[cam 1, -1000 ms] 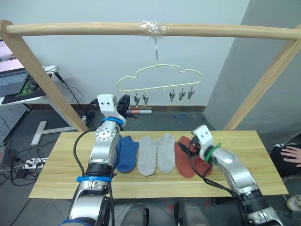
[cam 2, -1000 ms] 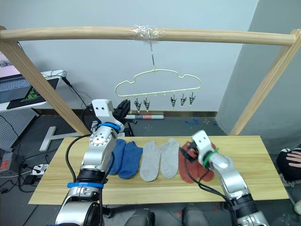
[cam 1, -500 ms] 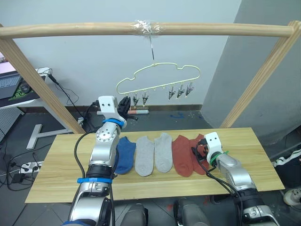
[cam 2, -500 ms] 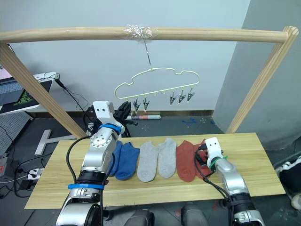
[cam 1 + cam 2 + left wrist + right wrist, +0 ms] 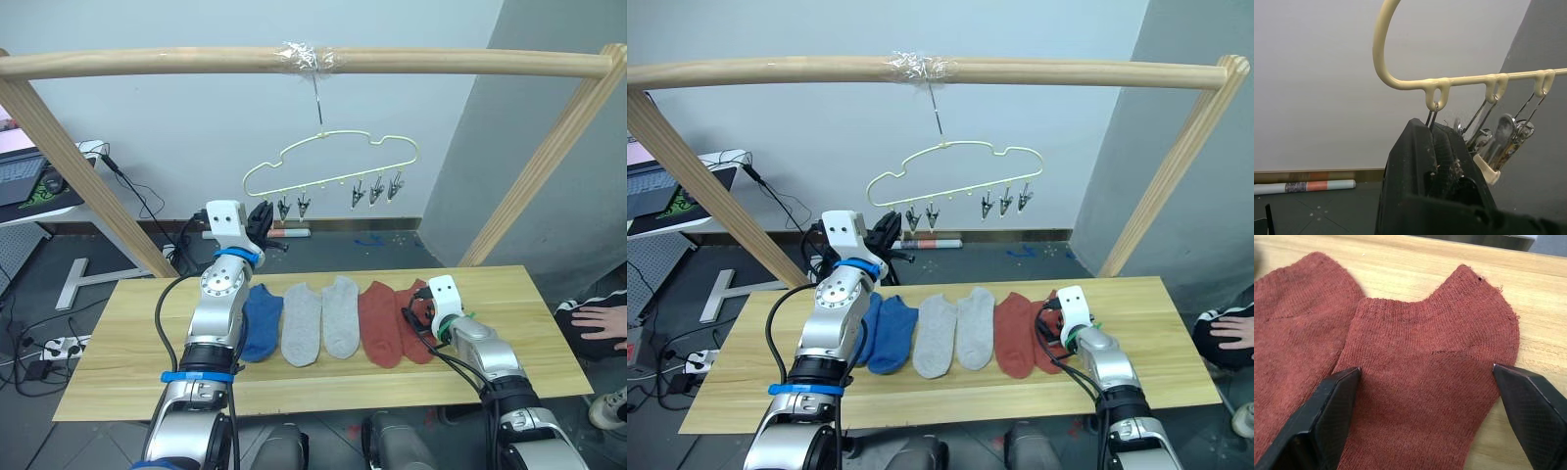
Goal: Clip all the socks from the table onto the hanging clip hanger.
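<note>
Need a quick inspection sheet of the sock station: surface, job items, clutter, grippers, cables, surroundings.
Surface: table, light wood.
Job's things: socks lie flat in a row, blue, grey, red; clip hanger hangs from the pole, no sock clipped.
Clutter: nothing seen on the table.
Grippers: left gripper shut, raised at the hanger's end clip; right gripper open, fingers straddling the red sock.
Cables: power strip and cords on the floor.
Surroundings: laptop on a side desk; a person's hand.

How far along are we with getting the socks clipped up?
Nothing is clipped yet: all the socks lie on the table and the clip hanger hangs bare. In hand: the right gripper is open astride a red sock, and the left gripper is shut at the leftmost clip. All six remain.
</note>
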You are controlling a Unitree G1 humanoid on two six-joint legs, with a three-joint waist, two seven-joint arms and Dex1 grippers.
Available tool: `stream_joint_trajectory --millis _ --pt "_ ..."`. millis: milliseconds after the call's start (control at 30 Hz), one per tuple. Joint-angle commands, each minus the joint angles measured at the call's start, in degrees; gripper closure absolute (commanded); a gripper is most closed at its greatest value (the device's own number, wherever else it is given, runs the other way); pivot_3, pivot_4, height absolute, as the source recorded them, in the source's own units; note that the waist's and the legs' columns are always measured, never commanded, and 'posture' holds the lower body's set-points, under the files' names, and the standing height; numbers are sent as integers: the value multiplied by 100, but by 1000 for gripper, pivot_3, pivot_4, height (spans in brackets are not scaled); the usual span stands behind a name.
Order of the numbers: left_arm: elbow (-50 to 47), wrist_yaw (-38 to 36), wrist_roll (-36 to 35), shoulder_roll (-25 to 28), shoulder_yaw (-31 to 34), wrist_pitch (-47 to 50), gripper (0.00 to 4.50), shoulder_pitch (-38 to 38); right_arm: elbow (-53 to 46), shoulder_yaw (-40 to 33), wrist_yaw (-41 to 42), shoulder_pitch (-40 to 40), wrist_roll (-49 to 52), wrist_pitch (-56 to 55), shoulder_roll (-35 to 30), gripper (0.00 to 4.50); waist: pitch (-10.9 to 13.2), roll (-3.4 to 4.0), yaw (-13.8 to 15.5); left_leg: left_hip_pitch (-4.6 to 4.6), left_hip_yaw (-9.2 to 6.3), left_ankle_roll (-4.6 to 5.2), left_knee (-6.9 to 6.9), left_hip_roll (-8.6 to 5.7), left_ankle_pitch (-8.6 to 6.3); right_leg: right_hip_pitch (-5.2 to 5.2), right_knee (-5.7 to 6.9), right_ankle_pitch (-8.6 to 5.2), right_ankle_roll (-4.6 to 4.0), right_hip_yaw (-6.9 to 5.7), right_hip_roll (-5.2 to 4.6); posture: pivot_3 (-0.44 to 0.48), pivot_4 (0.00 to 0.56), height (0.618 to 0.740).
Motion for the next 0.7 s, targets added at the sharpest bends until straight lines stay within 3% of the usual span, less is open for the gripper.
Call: stream_joint_trajectory --millis 33,367,533,700 --pt "-231 10 4 9 5 -15 4500 -6 66 144 130 74 -123 44 -47 915 0 0 0 1 0 0 0 0 0 0 0 0 0 0 0 8 171 740" --pt "-264 27 17 6 -4 14 4500 32 25 -47 92 136 11 56 -24 4473 0 -1 2 2 -1 0 4 -1 0 5 0 1 2 0 0 7 173 740" --pt "-254 18 -11 10 18 36 4500 19 -294 108 303 253 -102 -179 -208 4473 0 0 2 2 -1 0 5 -2 0 6 -1 1 2 -1 0 6 176 740" --pt "-325 -27 -361 -50 229 378 4500 5 -1382 794 1166 466 -428 -1063 -746 4473 17 0 -21 0 3 0 5 -6 -1 5 -5 0 4 1 0 7 181 740"
